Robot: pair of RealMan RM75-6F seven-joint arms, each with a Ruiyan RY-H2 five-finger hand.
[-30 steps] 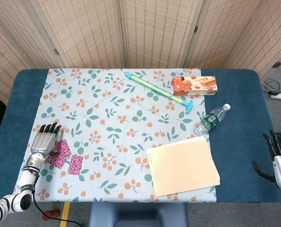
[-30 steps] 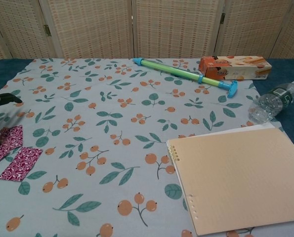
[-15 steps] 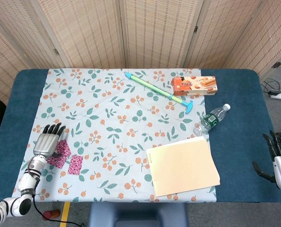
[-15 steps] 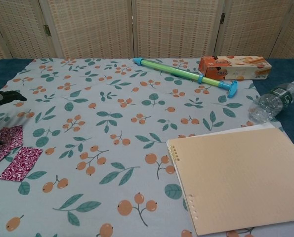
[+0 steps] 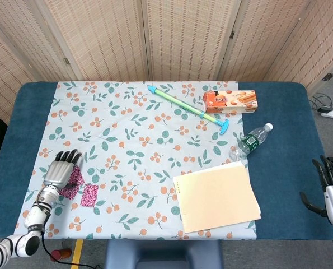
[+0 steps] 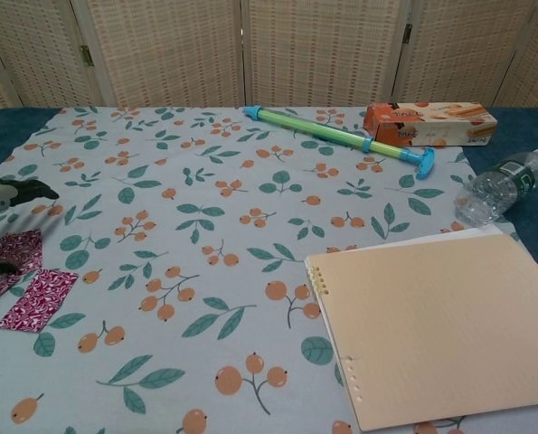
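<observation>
A: Where is the left robot hand [image 5: 61, 167] placed?

B: It is laid flat over a purple patterned packet [image 5: 72, 183] near the left edge of the floral cloth [image 5: 138, 140], with its fingers [image 5: 70, 157] spread and nothing gripped. In the chest view part of the back of the hand, the fingers and the thumb on the packet [image 6: 11, 255] are seen at the left border.

A: And the second packet [image 5: 89, 195]?

B: It is found just beside the first, to the right of that hand and untouched; in the chest view it [image 6: 39, 299] is seen lying flat.

A: What about the right robot hand [image 5: 332, 188]?

B: It is held off the right edge of the tabletop [image 5: 284, 162], fingers apart, nothing held.

A: What else is laid out?

B: A tan notebook [image 5: 215, 196] is set at the near right, with a water bottle [image 5: 251, 140] on its side just beyond it. A green and blue pump [image 5: 187, 109] and an orange box [image 5: 230, 102] are placed at the far side.
</observation>
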